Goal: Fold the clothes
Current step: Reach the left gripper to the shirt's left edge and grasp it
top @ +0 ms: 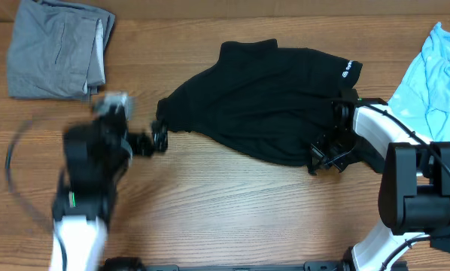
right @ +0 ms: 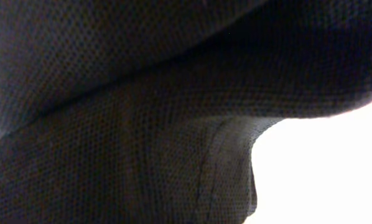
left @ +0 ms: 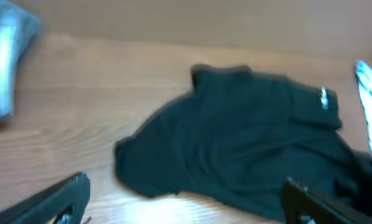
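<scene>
The wood-grain table (top: 232,203) lies directly beneath the left gripper (top: 159,138), which is released. Its fingers (left: 55,199) stand wide apart at the bottom corners of the left wrist view, with bare board and part of the black T-shirt showing between them. Just ahead of those fingertips is the nearest corner of the black T-shirt (top: 263,105), close to the gripper, though contact cannot be judged. From there the shirt spreads away, rumpled and unfolded, across the middle of the table. Its small white logo (top: 348,71) sits on the sleeve at the end farthest from this gripper. Behind and to one side of the left arm, well apart from the shirt, the grey garment (top: 56,56) lies folded near the table's far corner. In the left wrist view a plain brown band rises beyond the table's far edge, too blurred to name. The right gripper (top: 321,156) is clenched on the shirt's near edge, where the cloth bunches around it. Black weave (right: 142,124) presses against its camera and hides its fingers, leaving only white glare in one lower corner. Past the right arm, on the side away from the shirt, the light-blue shirt (top: 439,75) lies crumpled at the table's edge and does not touch the black one.
</scene>
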